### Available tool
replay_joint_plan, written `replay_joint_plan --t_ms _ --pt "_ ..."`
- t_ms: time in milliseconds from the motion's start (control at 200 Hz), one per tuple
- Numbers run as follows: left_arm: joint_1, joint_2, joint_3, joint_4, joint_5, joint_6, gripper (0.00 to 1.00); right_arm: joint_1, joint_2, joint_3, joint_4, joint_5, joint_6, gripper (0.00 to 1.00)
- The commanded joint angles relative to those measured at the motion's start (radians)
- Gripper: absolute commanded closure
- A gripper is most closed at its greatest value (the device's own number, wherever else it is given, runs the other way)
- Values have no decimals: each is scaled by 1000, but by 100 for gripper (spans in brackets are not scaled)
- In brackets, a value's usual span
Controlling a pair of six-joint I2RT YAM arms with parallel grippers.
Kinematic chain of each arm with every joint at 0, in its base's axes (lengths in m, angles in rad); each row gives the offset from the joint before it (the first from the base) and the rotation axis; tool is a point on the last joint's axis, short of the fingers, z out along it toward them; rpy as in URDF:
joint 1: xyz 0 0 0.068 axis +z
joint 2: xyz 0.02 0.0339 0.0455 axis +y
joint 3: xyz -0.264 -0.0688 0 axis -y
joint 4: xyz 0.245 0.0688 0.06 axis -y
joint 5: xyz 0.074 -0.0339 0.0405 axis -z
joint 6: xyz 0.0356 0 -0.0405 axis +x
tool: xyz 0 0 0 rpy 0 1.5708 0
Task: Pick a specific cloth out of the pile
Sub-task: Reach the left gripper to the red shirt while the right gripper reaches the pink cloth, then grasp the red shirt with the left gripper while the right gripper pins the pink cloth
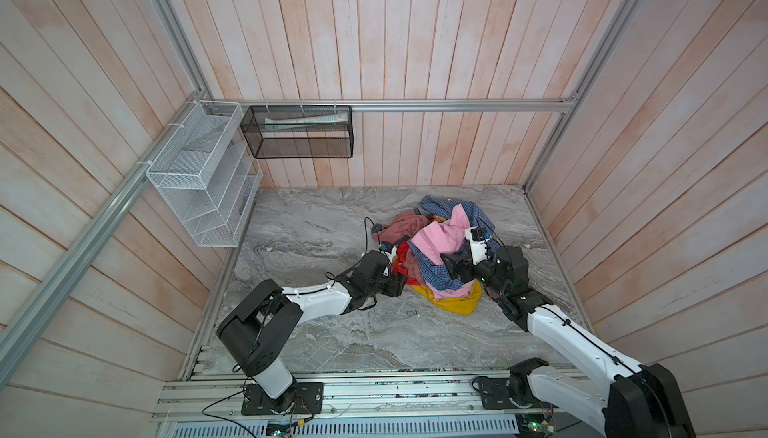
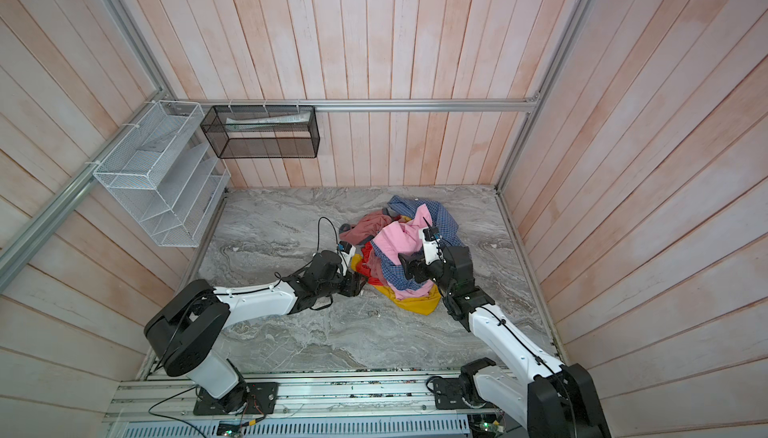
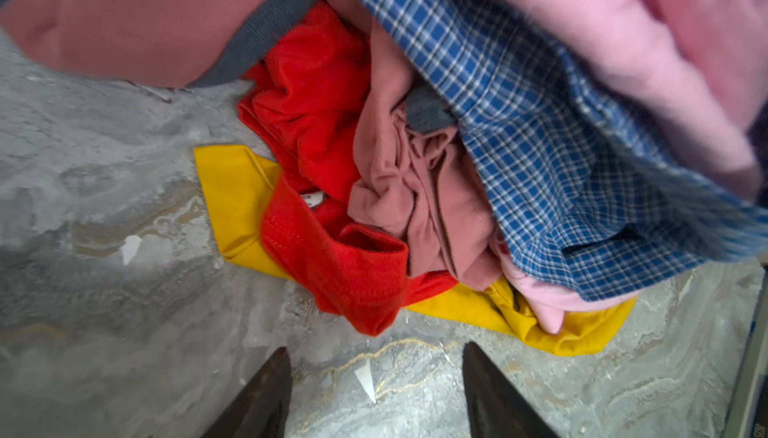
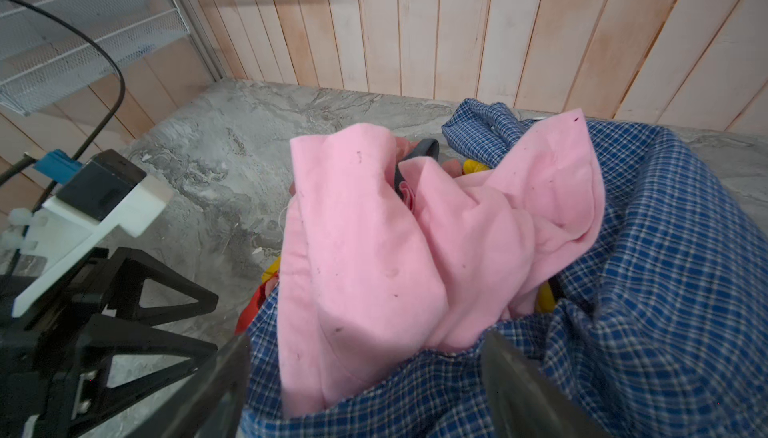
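The pile [image 1: 440,240] lies on the marble tabletop in both top views, with a light pink piece on top. The cloth [image 3: 316,124], bright red, pokes out at the pile's left side [image 1: 402,255] under dusty-rose fabric [image 3: 415,191] and over a mustard-yellow piece [image 3: 232,191]. My left gripper [image 3: 376,348] is low on the table just short of the cloth's edge, open, with bare marble between its fingers. My right gripper [image 4: 370,336] stands open against the pile's right side, with the blue checked shirt [image 4: 415,390] and pink fabric [image 4: 365,257] lying between its fingers.
A white wire rack [image 1: 199,174] hangs on the left wall and a black mesh basket [image 1: 299,133] on the back wall. Wooden walls close in the table [image 1: 316,228] on three sides. The left arm's wrist camera mount [image 4: 104,203] sits close to my right gripper.
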Motion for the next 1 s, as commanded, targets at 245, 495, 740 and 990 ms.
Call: replay_joint_plan --t_ms 245,495,740,990 --pt "1 118 102 -15 3 -12 53 90 99 76 -11 136 -112 6" --pt "1 140 107 -6 3 -15 71 119 171 111 -9 171 -119 5" --pt "1 107 105 14 35 8 99 150 219 120 0 166 -146 2" --pt "0 38 118 17 20 -3 100 167 246 91 42 161 -151 2"
